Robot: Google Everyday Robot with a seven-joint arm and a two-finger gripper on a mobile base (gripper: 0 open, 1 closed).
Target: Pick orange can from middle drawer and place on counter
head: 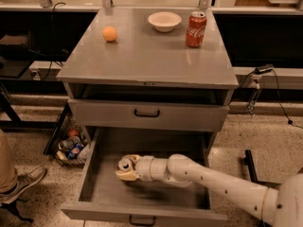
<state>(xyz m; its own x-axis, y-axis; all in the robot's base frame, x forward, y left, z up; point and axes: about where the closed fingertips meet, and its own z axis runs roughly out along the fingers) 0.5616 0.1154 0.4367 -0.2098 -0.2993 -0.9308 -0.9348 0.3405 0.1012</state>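
The orange can (125,164) stands in the open middle drawer (94,193), left of centre, its silver top facing up. My gripper (127,168) has reached into the drawer from the right. Its pale fingers (123,176) sit on either side of the can and close against it, and the can rests low in the drawer. The counter (142,56) is the grey cabinet top above, and the arm is well below it.
On the counter stand a red Coca-Cola can (196,29), a white bowl (164,21) and an orange ball (110,33). The drawer above (147,113) is pulled out slightly. A basket of cans (71,145) and a person's shoe (23,183) are at the left.
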